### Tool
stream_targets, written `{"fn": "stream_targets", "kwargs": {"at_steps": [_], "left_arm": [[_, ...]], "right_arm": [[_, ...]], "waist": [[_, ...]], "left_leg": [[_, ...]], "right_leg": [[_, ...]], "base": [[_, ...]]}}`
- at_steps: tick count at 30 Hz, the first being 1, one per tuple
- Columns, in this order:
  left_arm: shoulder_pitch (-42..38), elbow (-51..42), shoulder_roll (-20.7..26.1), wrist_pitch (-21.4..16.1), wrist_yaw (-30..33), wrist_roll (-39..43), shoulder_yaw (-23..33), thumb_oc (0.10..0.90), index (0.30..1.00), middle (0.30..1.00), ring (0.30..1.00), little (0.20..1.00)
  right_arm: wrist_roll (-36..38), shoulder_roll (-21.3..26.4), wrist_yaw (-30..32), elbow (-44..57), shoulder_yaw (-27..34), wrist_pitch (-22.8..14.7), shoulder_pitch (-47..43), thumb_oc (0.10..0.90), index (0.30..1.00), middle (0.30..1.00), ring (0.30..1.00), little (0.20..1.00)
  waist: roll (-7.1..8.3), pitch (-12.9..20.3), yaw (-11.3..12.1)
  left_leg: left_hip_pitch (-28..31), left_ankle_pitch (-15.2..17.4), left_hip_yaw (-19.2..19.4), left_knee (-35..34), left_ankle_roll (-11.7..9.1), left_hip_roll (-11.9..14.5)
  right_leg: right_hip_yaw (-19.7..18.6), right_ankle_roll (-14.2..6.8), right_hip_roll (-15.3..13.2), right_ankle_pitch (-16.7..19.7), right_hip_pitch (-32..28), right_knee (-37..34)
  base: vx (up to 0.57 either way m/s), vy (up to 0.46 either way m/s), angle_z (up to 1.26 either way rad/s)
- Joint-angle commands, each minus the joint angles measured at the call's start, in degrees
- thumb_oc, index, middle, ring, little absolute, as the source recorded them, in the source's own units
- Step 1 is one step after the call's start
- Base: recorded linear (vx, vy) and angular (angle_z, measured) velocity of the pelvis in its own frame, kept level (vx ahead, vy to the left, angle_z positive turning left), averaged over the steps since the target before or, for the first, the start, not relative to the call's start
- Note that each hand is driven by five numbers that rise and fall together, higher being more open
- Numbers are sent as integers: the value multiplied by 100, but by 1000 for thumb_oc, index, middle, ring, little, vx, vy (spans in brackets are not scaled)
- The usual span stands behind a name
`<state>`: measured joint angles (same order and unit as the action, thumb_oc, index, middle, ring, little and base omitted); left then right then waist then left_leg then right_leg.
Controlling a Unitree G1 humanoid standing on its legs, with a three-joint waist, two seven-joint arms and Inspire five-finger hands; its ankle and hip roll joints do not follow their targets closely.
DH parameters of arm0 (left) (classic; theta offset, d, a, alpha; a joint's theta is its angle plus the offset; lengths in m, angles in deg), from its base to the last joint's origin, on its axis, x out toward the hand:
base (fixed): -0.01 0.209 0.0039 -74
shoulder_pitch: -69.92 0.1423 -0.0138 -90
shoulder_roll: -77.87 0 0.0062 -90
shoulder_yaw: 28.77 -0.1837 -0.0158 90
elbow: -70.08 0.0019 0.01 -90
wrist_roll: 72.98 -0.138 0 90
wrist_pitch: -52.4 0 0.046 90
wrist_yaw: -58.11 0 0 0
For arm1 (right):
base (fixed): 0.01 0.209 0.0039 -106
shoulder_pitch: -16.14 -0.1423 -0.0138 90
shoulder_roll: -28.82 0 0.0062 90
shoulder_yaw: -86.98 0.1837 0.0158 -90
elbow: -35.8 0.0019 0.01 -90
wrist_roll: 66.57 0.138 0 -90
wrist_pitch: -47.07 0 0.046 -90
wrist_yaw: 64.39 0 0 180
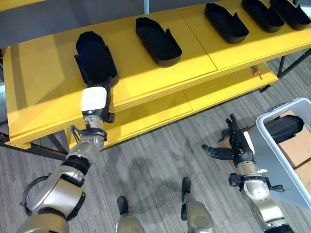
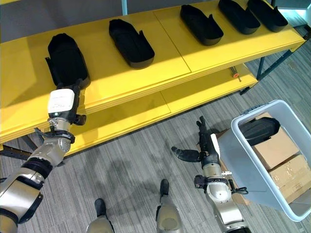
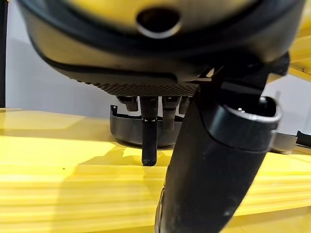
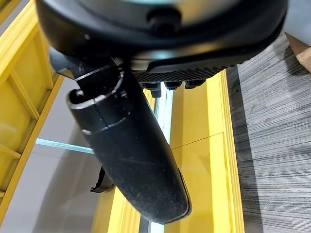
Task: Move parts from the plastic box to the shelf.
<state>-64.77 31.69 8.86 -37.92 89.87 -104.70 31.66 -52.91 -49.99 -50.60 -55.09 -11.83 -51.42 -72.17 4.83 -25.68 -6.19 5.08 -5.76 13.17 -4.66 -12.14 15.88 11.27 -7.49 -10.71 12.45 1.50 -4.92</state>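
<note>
Currently I see my left hand (image 1: 95, 102) resting at the front edge of the yellow shelf (image 1: 43, 92), directly against the near end of the leftmost black part (image 1: 95, 56). In the left wrist view the fingers (image 3: 148, 141) hang down straight beside that part's rim; one fingertip is at the shelf surface, and none is curled round the part. The thumb (image 3: 218, 170) stands apart from them.

Four further black parts sit along the same top board, the last two close together: a second part (image 1: 158, 41), a third part (image 1: 226, 22), a fourth part (image 1: 262, 14) and a fifth part (image 1: 291, 12) at the right end.

My right hand (image 1: 235, 145) is over the grey floor (image 1: 160, 160), just beside the white plastic box (image 1: 277, 160). Its fingers are straight and its thumb is spread to the side; it holds nothing.

Inside the plastic box one dark part (image 1: 284, 127) lies near the upper wall, next to cardboard cartons (image 1: 296, 150).
</note>
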Motion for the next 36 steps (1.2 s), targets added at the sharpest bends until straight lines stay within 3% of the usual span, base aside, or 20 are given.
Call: {"fn": "stream_targets", "kwargs": {"at_steps": [1,28,36], "left_arm": [[-890,279,56,-252,-22,137,-203,900,1000,1000,1000,1000],[-906,292,325,-267,-113,18,-282,900,1000,1000,1000,1000],[-794,287,370,-270,-141,8,-251,900,1000,1000,1000,1000]], "right_arm": [[75,386,167,483,268,-729,-628,900,1000,1000,1000,1000],[22,408,151,534,334,-710,-575,900,1000,1000,1000,1000],[39,381,143,461,278,-702,-662,900,1000,1000,1000,1000]], "waist": [[121,-29,-102],[146,-171,-62],[92,-129,-32]], "left_leg": [[360,363,301,-34,96,-27],[343,328,306,-34,100,-52],[379,337,299,-34,100,-78]], "right_leg": [[181,-101,-389,-415,262,800],[171,-122,-447,-360,349,854],[180,-124,-468,-371,300,880]], "base": [[0,0,0],[0,0,0],[0,0,0]]}}
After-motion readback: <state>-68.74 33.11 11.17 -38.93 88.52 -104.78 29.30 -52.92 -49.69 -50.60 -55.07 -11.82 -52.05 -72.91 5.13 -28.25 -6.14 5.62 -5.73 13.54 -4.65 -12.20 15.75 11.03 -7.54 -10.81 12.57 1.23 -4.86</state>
